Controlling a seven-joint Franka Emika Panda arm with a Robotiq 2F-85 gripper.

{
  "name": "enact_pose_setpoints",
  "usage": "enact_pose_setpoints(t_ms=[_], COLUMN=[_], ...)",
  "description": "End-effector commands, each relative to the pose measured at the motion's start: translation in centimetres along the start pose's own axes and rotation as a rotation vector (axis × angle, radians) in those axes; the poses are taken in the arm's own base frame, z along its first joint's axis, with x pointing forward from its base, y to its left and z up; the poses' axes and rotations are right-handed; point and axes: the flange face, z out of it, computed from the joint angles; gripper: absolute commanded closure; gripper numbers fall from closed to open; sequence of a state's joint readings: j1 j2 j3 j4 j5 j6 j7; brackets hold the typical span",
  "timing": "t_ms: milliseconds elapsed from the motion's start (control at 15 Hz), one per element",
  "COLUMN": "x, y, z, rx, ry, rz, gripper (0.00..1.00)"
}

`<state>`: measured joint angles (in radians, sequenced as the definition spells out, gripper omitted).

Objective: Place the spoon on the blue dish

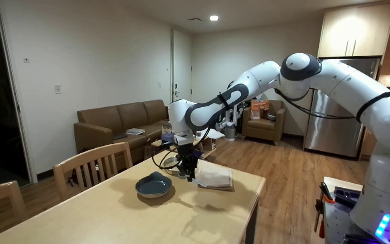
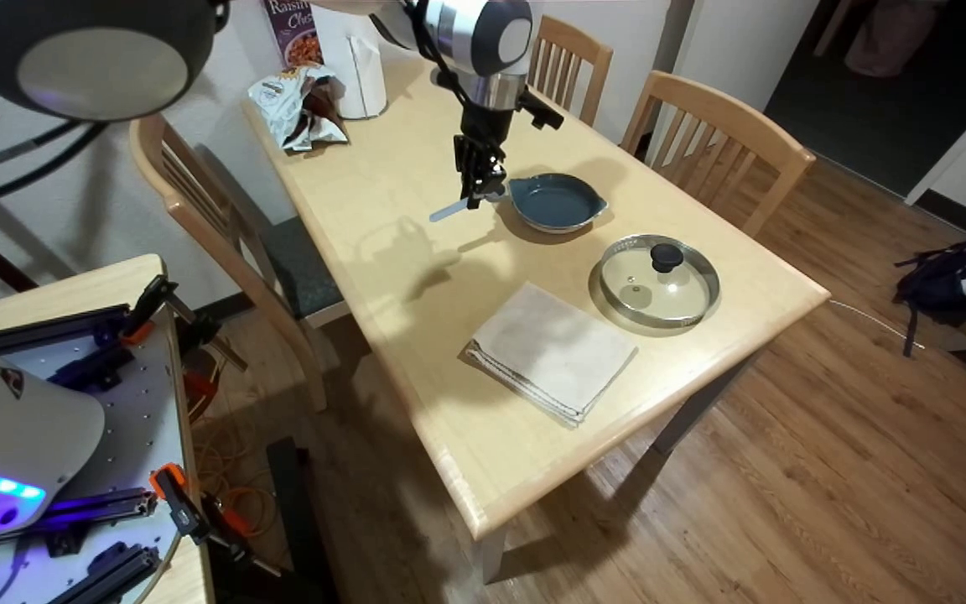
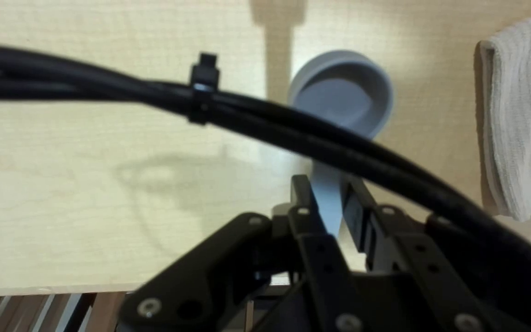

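Grey and smooth, the spoon hangs above the light wood table, just beside the blue dish and not on it yet. The claw is pinched tight on the spoon's handle, close to the round scoop at its end. I'd guess the spoon is light, made of plastic or something rubbery, and stiff enough to keep its shape. It does not look easy to break. But the handle looks slick, and the scoop may be the heavy end, so the spoon could twist or dip if the grip is weak. A good place to hold it is likely right there, on the flat handle near the scoop, with a finger on each side.

The wrist view shows the hollow inside of the scoop and both fingers at the handle, but not the dish. Both exterior views show the dish. In an exterior view the end of the handle seems to cross the folded napkin; in an exterior view the handle and the napkin are well apart, with table top between them. In an exterior view the glass lid shows whole, with its black knob; in an exterior view the claw covers part of the lid.
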<state>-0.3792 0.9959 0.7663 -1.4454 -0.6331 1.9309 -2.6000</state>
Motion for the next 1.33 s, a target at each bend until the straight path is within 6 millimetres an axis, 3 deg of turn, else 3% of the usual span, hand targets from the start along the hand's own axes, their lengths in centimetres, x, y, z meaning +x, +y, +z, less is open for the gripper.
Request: enact_pose_setpoints(t_ms=[0,133,200,800,1133,1267], x=[0.0,0.0,0.1,-4.5,-3.9,-3.3], y=[0.0,0.0,-0.2,0.8,1.8,2.5], z=[0.0,0.0,0.1,1.4,2.8,2.0], rx=[0.0,0.0,-0.004,0.062,0.035,0.029], ry=[0.0,0.0,-0.019,-0.135,-0.078,-0.077], rz=[0.0,0.0,0.004,-0.12,-0.163,-0.173], gripper=[0.79,0.79,0.94,0.95,0.95,0.95])
